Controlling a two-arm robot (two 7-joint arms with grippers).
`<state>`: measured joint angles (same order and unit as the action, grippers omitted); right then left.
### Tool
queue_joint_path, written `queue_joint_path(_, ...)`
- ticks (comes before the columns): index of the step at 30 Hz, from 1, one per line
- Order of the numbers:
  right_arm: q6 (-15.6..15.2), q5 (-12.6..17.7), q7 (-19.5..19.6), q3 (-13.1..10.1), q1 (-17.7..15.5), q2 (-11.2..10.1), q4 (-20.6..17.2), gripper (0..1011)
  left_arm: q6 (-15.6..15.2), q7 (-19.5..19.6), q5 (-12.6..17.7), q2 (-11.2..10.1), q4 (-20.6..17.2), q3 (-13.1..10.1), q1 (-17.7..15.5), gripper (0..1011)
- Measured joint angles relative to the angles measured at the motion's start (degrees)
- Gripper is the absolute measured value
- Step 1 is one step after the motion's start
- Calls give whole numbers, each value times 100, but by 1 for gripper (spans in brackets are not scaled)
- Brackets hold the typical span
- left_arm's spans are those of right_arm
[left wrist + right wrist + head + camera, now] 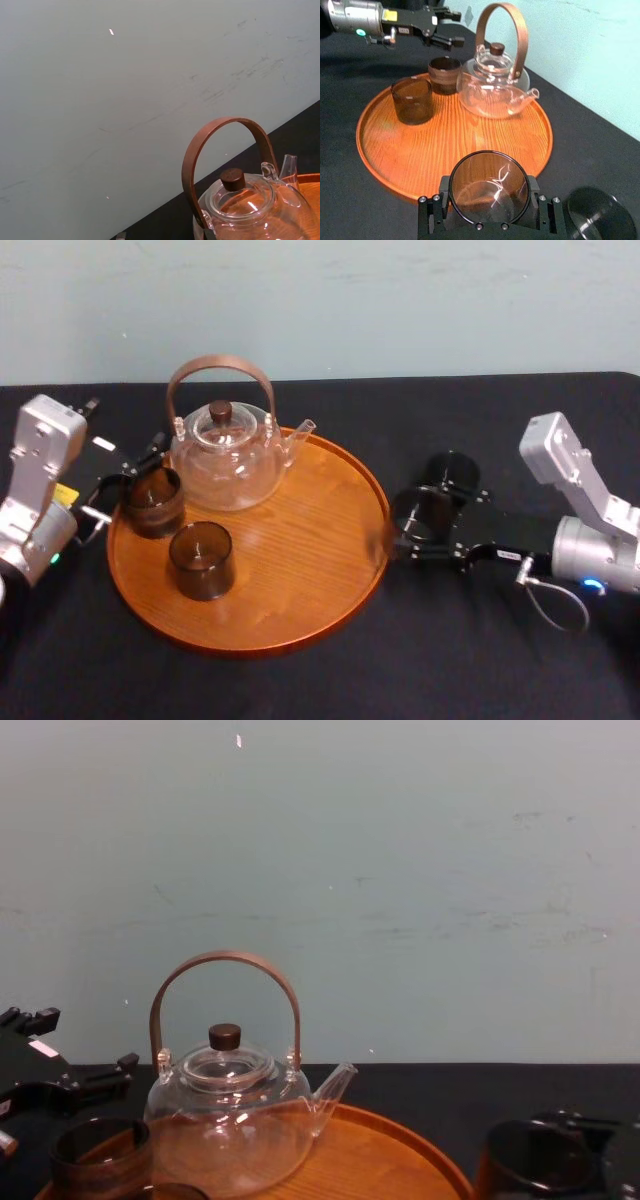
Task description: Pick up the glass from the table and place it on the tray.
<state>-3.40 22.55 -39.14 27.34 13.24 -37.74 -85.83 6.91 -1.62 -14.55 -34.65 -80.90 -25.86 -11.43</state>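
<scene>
A dark smoky glass (pixel 425 512) sits between the fingers of my right gripper (pixel 405 522), just off the right rim of the round wooden tray (pixel 290 570). In the right wrist view the glass (pixel 489 185) fills the span between both fingers (pixel 432 212), its mouth facing the camera, with the tray (pixel 445 150) right beyond it. My left gripper (pixel 130 480) hangs open over the tray's back left, above another dark glass (pixel 152 502) standing there.
A clear glass teapot (pixel 225 460) with a brown hoop handle stands at the back of the tray. A second dark glass (pixel 200 560) stands on the tray's left front. One more dark glass (pixel 452 472) rests on the black table behind my right gripper.
</scene>
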Motion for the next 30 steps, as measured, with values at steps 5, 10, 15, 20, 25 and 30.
queue_joint_path(5, -12, 19, 4, 117, 143, 156, 67, 912, 0, 0, 0, 0, 0, 0, 0, 1001)
queue_joint_path(10, -7, 23, 12, 280, 319, 369, 159, 912, 0, 0, 0, 0, 0, 0, 0, 1001)
queue_joint_path(15, 11, -8, 38, 441, 480, 575, 275, 912, 0, 0, 0, 0, 0, 0, 0, 1001)
queue_joint_path(20, 19, -62, 66, 572, 593, 741, 393, 912, 0, 0, 0, 0, 0, 0, 0, 1001)
queue_joint_path(25, 35, -105, 92, 692, 711, 924, 571, 912, 0, 0, 0, 0, 0, 0, 0, 1001)
queue_joint_path(30, 69, -143, 95, 791, 813, 1090, 759, 912, 0, 0, 0, 0, 0, 0, 0, 1001)
